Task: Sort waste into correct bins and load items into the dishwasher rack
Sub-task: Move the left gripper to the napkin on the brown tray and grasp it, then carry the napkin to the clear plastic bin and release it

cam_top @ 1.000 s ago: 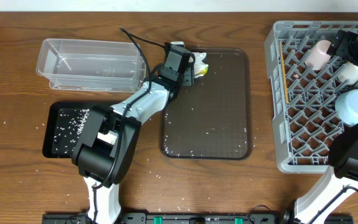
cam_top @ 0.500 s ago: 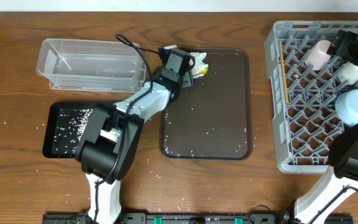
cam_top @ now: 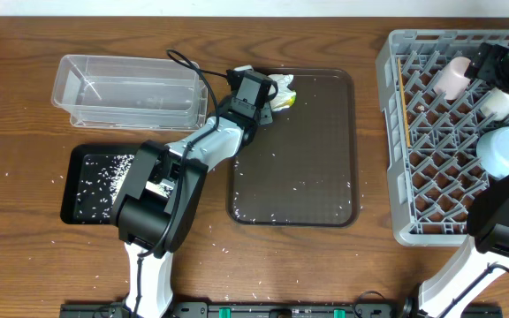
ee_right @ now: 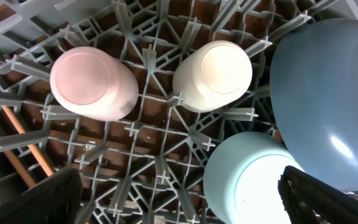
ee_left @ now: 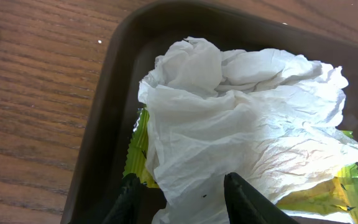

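Napkin lies crumpled in the far left corner of the brown tray. The left gripper has narrowed around it, though I cannot tell if it grips yet; lifting it out likely comes next. The right gripper hangs wide apart over the rack.

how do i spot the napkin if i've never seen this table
Find the dark brown tray in the middle of the table. In its far left corner, just in front of the left gripper, lies the napkin. It is the only crumpled white paper there, with a yellow-green wrapper under it.
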Controlling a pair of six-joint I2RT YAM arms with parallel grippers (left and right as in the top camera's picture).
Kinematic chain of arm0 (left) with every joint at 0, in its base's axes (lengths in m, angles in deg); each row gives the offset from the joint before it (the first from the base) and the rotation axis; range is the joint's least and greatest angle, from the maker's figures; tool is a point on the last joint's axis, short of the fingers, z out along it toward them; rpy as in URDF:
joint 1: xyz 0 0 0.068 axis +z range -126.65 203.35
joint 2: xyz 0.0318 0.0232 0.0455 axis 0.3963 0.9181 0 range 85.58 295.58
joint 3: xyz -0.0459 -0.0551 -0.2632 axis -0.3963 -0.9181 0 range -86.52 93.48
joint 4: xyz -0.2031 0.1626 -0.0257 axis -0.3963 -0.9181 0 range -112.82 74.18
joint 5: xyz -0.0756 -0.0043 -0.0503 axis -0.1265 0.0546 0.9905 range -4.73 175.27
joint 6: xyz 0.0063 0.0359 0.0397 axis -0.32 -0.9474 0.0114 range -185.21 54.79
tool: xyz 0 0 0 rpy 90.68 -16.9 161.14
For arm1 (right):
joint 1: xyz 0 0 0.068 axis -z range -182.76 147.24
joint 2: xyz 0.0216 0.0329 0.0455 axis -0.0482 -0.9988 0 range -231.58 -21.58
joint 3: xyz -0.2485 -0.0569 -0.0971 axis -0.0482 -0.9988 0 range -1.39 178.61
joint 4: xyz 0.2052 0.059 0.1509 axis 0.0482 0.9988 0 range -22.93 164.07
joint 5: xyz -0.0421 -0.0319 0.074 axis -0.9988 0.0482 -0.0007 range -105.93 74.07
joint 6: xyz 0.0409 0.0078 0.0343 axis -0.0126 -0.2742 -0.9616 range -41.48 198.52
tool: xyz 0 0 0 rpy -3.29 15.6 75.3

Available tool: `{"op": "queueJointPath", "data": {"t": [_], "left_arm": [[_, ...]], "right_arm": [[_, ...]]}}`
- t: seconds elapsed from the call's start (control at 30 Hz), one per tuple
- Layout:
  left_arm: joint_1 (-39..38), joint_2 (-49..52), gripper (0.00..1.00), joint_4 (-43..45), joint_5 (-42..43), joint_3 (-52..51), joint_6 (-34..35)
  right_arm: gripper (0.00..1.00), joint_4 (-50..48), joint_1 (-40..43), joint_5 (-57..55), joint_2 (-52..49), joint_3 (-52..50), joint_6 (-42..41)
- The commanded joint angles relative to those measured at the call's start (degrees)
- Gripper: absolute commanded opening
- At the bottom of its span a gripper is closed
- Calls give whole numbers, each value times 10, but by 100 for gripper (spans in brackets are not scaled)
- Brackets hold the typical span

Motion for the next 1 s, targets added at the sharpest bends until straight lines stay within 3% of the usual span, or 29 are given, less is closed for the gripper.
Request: {"op": "queueJointPath", "data": {"t": [0.0, 0.13, 0.43, 0.97], "left_arm": [[2, -15, 47, 0, -11, -2, -16], [2, -15, 40, -4, -11, -2, -16], [2, -19, 6, -13, -11, -2, -30], [3, -199, 6, -70, -31, -2, -35]], "right_arm": [[99, 1, 0, 0, -3, 3, -6], [99, 1, 0, 0, -3, 3, -6], [99, 1, 0, 0, -3, 3, -6], [99, 1, 0, 0, -3, 3, -6]]}}
